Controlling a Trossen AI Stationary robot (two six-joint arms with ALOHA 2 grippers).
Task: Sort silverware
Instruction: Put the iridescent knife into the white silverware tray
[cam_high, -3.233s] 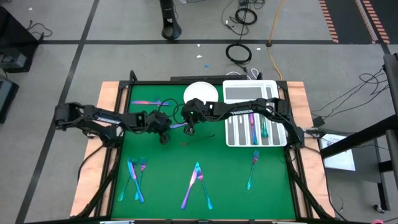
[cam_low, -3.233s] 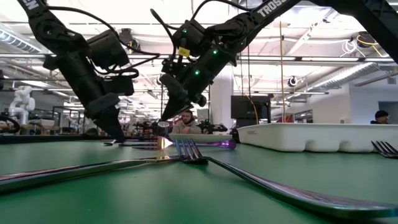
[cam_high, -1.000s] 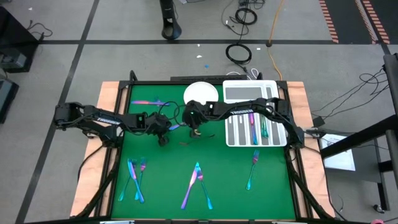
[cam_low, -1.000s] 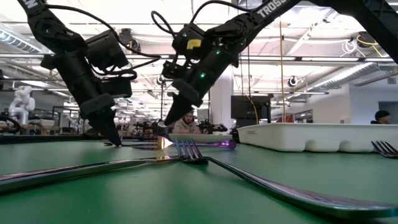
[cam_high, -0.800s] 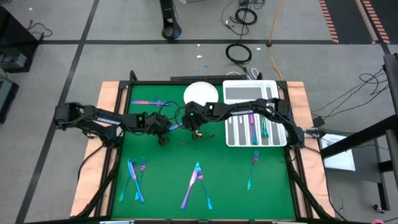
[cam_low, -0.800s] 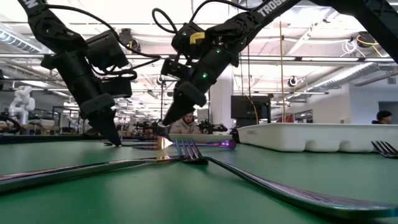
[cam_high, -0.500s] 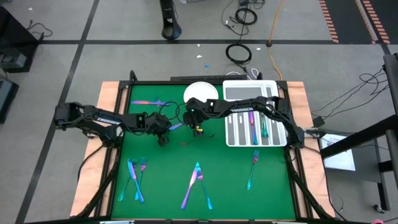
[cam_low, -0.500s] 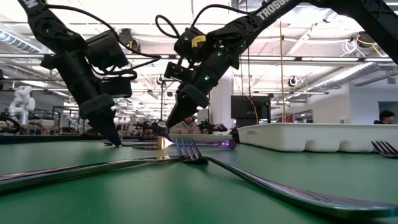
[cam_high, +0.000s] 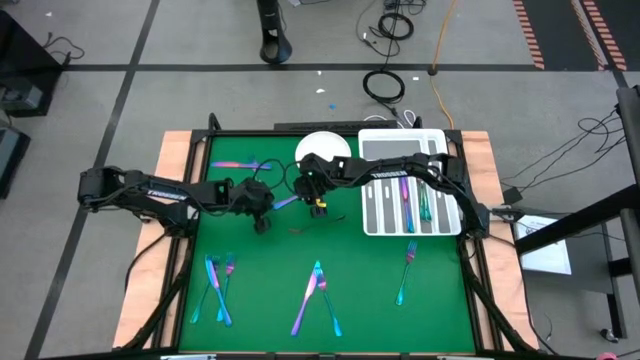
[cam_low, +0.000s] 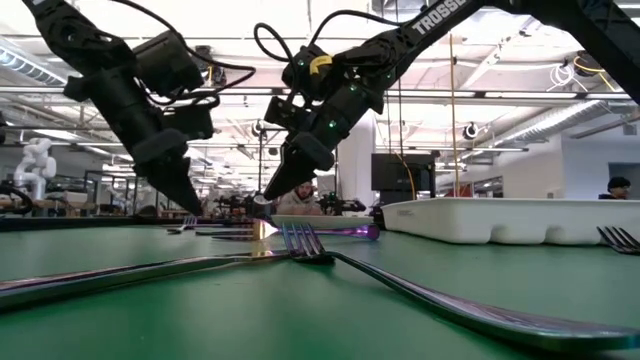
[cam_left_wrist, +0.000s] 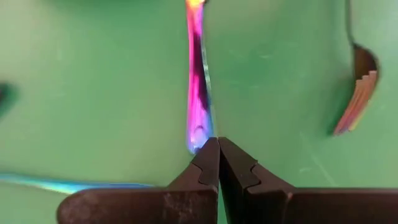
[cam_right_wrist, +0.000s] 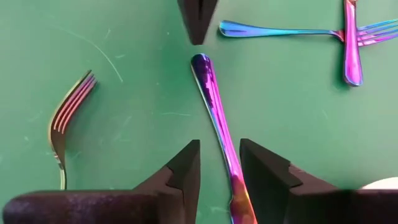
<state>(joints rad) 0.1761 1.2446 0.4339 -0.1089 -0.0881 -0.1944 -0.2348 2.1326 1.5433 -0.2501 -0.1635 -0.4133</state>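
Note:
A slim pink-purple piece of silverware (cam_right_wrist: 214, 106) lies flat on the green mat (cam_high: 350, 300), mid-table. My right gripper (cam_right_wrist: 219, 163) is open and hovers above it, one finger on each side of its handle, touching nothing. My left gripper (cam_left_wrist: 217, 148) is shut and hangs just past the piece's rounded end (cam_left_wrist: 196, 134), a small gap between them in the right wrist view. In the high view the piece (cam_high: 285, 203) lies between my left gripper (cam_high: 266, 212) and my right gripper (cam_high: 304, 203).
A copper-tinted fork (cam_right_wrist: 62, 124) lies beside the piece. Two crossed pieces (cam_high: 240, 164) lie at the far left. A white plate (cam_high: 322, 147) stands at the far middle and a white slotted tray (cam_high: 372, 222) holding silverware at the far right. More silverware (cam_high: 318, 295) lies along the near edge.
My left gripper has lifted a little off the mat, still shut. My right gripper has rolled about its own axis and edged slightly lower, staying over the pink-purple piece, which has not moved.

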